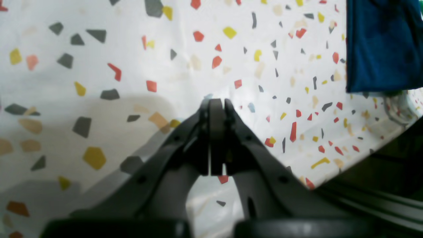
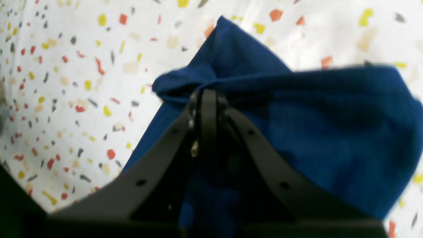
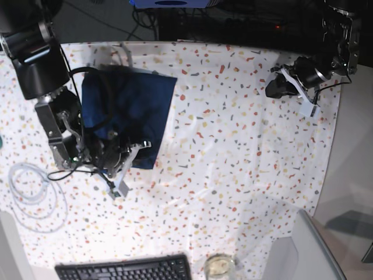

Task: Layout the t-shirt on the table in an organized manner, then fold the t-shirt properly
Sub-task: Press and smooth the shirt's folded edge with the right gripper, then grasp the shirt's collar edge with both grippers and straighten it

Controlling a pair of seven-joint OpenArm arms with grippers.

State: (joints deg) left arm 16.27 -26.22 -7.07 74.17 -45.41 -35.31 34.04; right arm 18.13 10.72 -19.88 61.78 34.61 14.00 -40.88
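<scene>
The t-shirt [image 3: 125,116], folded into a compact block, lies on the table [image 3: 233,151] toward its far corner. The right gripper [image 2: 208,96] is pinched on a bunched edge of it; the left gripper [image 1: 216,105] sits closed and empty, well apart. A pull could drag the stack askew. The arm hides the fabric's near edge.
</scene>
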